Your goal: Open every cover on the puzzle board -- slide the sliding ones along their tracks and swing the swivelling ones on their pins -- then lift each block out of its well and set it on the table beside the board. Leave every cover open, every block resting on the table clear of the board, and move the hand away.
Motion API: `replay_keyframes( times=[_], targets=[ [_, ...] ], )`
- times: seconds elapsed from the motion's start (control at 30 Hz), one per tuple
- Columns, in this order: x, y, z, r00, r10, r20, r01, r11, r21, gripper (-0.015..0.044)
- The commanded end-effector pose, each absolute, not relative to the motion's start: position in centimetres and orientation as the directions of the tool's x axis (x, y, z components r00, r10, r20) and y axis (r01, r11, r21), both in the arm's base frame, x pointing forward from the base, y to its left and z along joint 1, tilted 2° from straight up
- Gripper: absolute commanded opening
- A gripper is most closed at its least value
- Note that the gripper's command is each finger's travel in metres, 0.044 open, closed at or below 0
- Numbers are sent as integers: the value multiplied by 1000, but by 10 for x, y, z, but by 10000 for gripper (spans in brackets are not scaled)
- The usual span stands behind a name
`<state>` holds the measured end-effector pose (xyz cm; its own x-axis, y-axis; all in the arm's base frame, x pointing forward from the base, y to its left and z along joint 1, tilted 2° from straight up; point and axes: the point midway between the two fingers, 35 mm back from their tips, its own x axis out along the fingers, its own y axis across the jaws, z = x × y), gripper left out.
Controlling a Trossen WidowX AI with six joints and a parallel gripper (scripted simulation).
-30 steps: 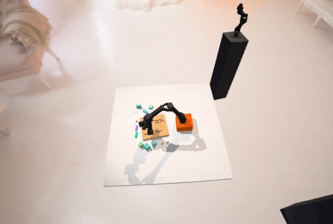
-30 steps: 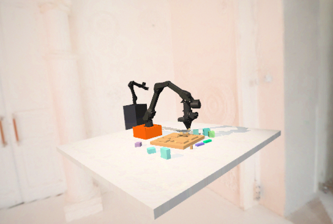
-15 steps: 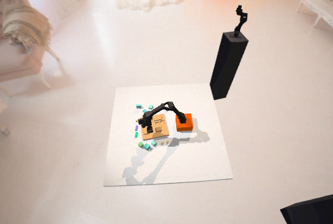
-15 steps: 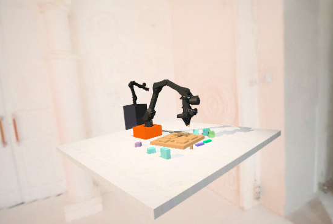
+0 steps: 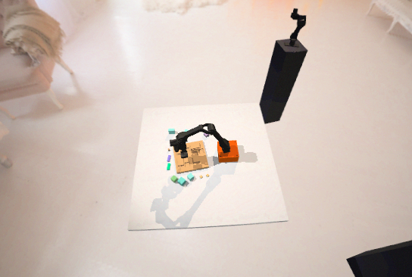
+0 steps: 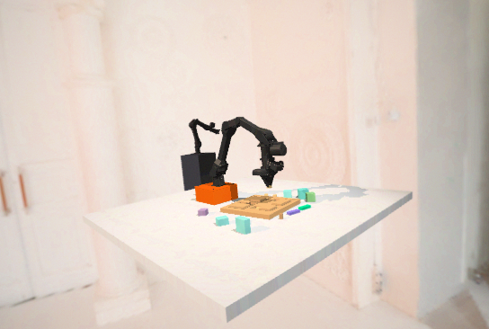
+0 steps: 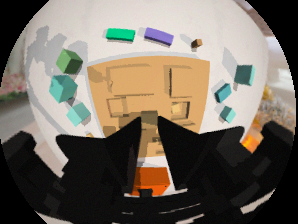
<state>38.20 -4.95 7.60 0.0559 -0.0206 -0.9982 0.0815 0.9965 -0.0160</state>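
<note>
My gripper [image 6: 269,184] [image 7: 149,119] is shut on a small tan block [image 7: 149,116], held above the puzzle board [image 5: 202,165] [image 6: 252,213] [image 7: 197,70]. The board's covers and wells are partly hidden by my fingers; a square well [image 7: 179,109] shows, its contents unclear. Beside the board lie a green bar [image 5: 169,166] [image 7: 120,34], a violet bar [image 5: 169,158] [image 7: 159,36], a small brown block [image 6: 280,216] [image 7: 197,43], a green cube [image 5: 174,178] [image 7: 69,61], several teal blocks [image 5: 182,181] [image 6: 243,225] [image 7: 244,75], a purple block [image 6: 202,211] and two small tan blocks [image 5: 201,176].
The orange base [image 5: 228,155] [image 6: 213,193] of my arm stands on the white table [image 5: 220,204] [image 6: 175,234], close to one side of the board. A second black arm [image 5: 297,28] [image 6: 198,137] stands on a dark pillar [image 5: 282,79] beyond the table.
</note>
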Motion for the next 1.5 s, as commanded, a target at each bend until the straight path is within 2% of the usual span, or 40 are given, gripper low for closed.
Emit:
replay_keyframes(
  times=[0.0, 1.47],
  targets=[
    [379, -65, 77, 56, -18, -998, 77, 997, -14, 80],
    [310, -227, 77, 50, -33, -998, 77, 997, -29, 80]
  ],
)
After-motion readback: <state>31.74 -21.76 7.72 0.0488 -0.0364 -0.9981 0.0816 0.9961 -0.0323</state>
